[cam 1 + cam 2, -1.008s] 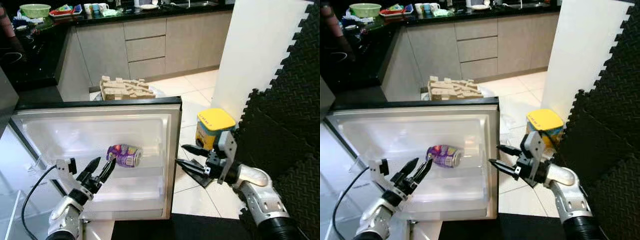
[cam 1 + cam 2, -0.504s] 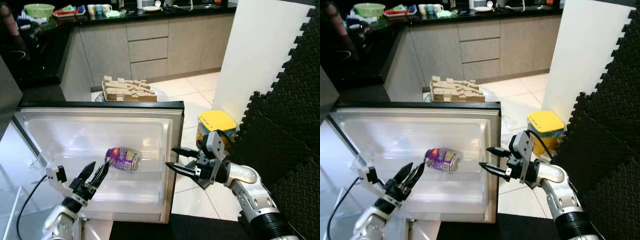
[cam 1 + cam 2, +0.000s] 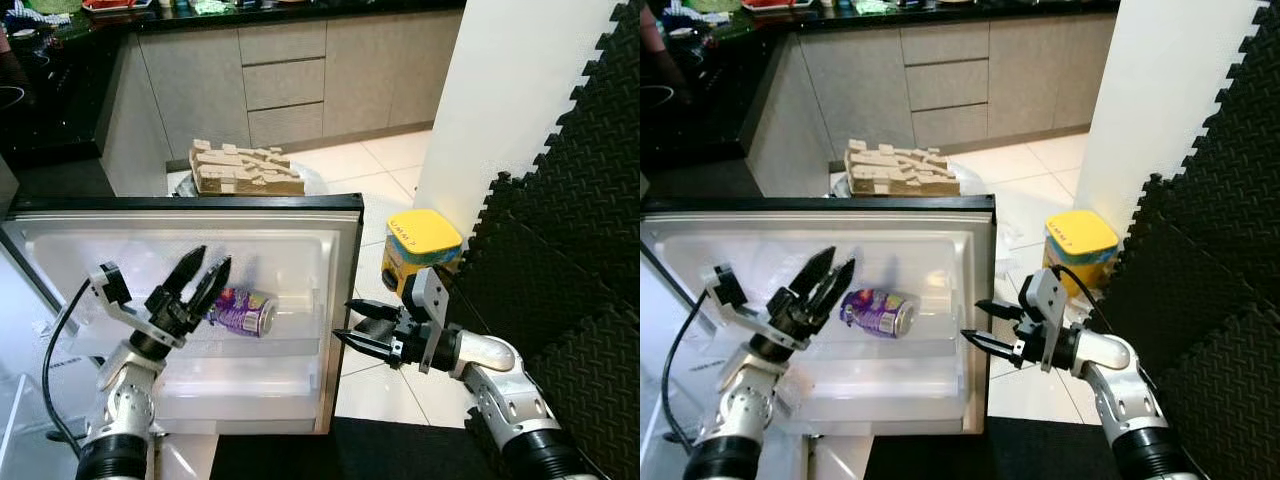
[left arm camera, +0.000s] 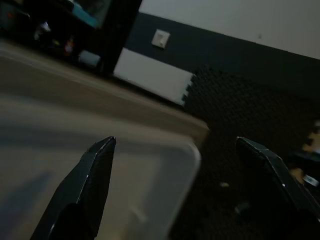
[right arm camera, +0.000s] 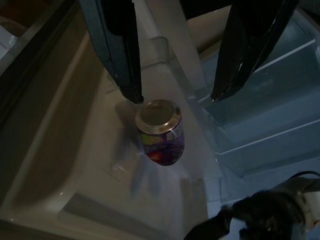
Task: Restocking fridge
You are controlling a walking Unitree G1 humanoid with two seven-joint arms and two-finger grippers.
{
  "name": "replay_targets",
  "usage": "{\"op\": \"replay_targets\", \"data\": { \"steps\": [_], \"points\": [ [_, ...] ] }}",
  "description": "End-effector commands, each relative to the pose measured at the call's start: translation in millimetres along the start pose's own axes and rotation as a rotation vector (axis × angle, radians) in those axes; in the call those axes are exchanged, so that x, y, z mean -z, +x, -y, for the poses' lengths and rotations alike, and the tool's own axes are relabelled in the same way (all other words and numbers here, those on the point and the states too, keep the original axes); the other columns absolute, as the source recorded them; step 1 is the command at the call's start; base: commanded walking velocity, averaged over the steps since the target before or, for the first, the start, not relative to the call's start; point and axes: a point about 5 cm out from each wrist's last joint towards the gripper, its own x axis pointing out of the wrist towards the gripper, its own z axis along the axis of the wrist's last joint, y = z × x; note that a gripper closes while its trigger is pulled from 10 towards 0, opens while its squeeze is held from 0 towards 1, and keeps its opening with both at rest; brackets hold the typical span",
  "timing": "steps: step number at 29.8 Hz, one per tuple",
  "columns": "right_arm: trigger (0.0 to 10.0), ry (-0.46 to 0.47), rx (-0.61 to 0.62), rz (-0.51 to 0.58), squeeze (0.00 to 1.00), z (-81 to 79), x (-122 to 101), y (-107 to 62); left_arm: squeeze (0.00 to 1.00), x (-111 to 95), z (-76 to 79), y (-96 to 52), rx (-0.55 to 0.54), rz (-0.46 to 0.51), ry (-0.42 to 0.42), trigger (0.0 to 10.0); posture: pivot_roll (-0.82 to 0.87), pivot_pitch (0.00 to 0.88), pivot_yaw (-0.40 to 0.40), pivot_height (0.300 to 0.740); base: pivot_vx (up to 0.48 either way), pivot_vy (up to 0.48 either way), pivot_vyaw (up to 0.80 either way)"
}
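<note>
A purple drink can (image 3: 241, 310) lies on its side on a shelf of the open fridge door (image 3: 300, 250), whose inner liner is white. My left gripper (image 3: 210, 258) is open, its fingertips just above the can's left end; whether it touches is unclear. My right gripper (image 3: 343, 320) is open at the door's free edge, pointing toward the can. In the right wrist view the can (image 5: 160, 132) lies beyond the open fingers (image 5: 125, 60), silver end facing me. The left wrist view shows spread fingers (image 4: 95, 170) over the door's rim.
A yellow-lidded tub (image 3: 420, 245) stands on the tiled floor behind my right arm. Black foam mats (image 3: 570, 250) and a white panel (image 3: 500, 100) wall off the right. A stack of cardboard pieces (image 3: 240, 170) sits beyond the door, before grey kitchen cabinets (image 3: 280, 80).
My left gripper has risen from below the can to just above its left end. The right gripper stays by the door's edge. The can has not moved; the camera shifted.
</note>
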Motion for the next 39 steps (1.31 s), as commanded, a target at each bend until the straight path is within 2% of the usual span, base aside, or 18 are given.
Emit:
{"op": "replay_targets", "data": {
  "steps": [1, 2, 4, 6, 7, 11, 13, 14, 16, 17, 19, 21, 22, 24, 26, 27, 31, 39],
  "points": [
    [10.0, 0.003, -0.008, -0.032, 0.00, -2.7, 7, -0.6, 0.00, 6, 8.2, -8.0, 0.065, -0.051, -0.055, 10.0, -0.07, 0.001, 0.015, 0.740, 0.000, 0.000, 0.00],
    [10.0, 0.002, -0.007, -0.034, 0.00, -2.7, 7, -0.5, 0.00, 9, 11.9, -14.2, 0.092, -0.084, -0.081, 10.0, -0.07, 0.001, 0.015, 0.740, 0.000, 0.000, 0.00],
    [10.0, 0.002, -0.007, -0.034, 0.00, -2.7, 7, -0.5, 0.00, 9, 11.9, -14.2, 0.092, -0.084, -0.081, 10.0, -0.07, 0.001, 0.015, 0.740, 0.000, 0.000, 0.00],
    [10.0, 0.002, -0.005, -0.036, 0.00, -2.1, 7, -0.4, 0.00, 18, 19.6, -30.6, 0.141, -0.184, -0.130, 10.0, -0.07, 0.000, 0.015, 0.740, 0.000, 0.000, 0.00],
    [10.0, 0.002, -0.005, -0.036, 0.00, -2.1, 7, -0.4, 0.00, 18, 19.6, -30.6, 0.141, -0.184, -0.130, 10.0, -0.07, 0.000, 0.015, 0.740, 0.000, 0.000, 0.00],
    [10.0, -0.021, 0.011, -0.036, 0.00, 4.0, 4, 4.3, 0.00, 45, 27.4, -69.4, 0.149, -0.439, -0.210, 10.0, -0.07, 0.000, 0.016, 0.740, 0.000, 0.000, 0.00],
    [10.0, -0.034, 0.021, -0.033, 0.00, 7.8, 1, 8.7, 0.00, 54, 29.4, -79.9, 0.132, -0.516, -0.230, 10.0, -0.07, 0.002, 0.015, 0.740, 0.000, 0.000, 0.00],
    [10.0, -0.034, 0.021, -0.033, 0.00, 7.8, 1, 8.7, 0.00, 54, 29.4, -79.9, 0.132, -0.516, -0.230, 10.0, -0.07, 0.002, 0.015, 0.740, 0.000, 0.000, 0.00],
    [10.0, -0.060, 0.036, -0.048, 0.00, 12.0, -1, 15.7, 0.00, 67, 28.7, -90.8, 0.074, -0.604, -0.235, 10.0, -0.07, 0.002, 0.015, 0.740, 0.000, 0.000, 0.00],
    [10.0, -0.060, 0.036, -0.048, 0.00, 12.0, -1, 15.7, 0.00, 67, 28.7, -90.8, 0.074, -0.604, -0.235, 10.0, -0.07, 0.002, 0.015, 0.740, 0.000, 0.000, 0.00],
    [10.0, -0.071, 0.039, -0.076, 0.00, 15.2, -2, 27.8, 0.00, 84, 26.2, -106.0, -0.025, -0.724, -0.218, 10.0, -0.07, 0.006, 0.010, 0.740, 0.000, 0.000, 0.00],
    [10.0, -0.073, 0.035, -0.090, 0.00, 16.7, -4, 38.9, 0.00, 96, 23.4, -116.2, -0.120, -0.796, -0.191, 10.0, -0.07, 0.011, 0.003, 0.740, 0.000, 0.000, 0.00],
    [10.0, -0.073, 0.035, -0.090, 0.00, 16.7, -4, 38.9, 0.00, 96, 23.4, -116.2, -0.120, -0.796, -0.191, 10.0, -0.07, 0.011, 0.003, 0.740, 0.000, 0.000, 0.00],
    [10.0, -0.072, 0.030, -0.094, 0.00, 16.9, -5, 45.3, 0.00, 101, 20.6, -120.9, -0.192, -0.824, -0.172, 10.0, -0.07, 0.012, -0.003, 0.740, 0.000, 0.000, 0.00],
    [10.0, -0.081, 0.021, -0.114, 0.00, 17.0, -4, 56.0, 0.00, 111, 18.0, -130.5, -0.315, -0.871, -0.150, 10.0, -0.06, 0.016, -0.012, 0.740, 0.000, 0.000, 0.00],
    [10.0, -0.081, 0.021, -0.114, 0.00, 17.0, -4, 56.0, 0.00, 111, 18.0, -130.5, -0.315, -0.871, -0.150, 10.0, -0.06, 0.016, -0.012, 0.740, 0.000, 0.000, 0.00],
    [10.0, -0.094, -0.022, -0.119, 0.00, 14.6, -9, 73.9, 0.00, 126, 24.2, -152.5, -0.472, -0.945, -0.152, 10.0, -0.06, 0.026, -0.022, 0.740, 0.000, 0.000, 0.00],
    [10.0, -0.130, -0.060, -0.155, 0.00, 11.7, -12, 94.6, 0.00, 139, 31.4, -174.8, -0.634, -1.051, -0.096, 10.0, -0.05, 0.041, -0.037, 0.740, 0.000, 0.000, 0.00]
  ]
}}
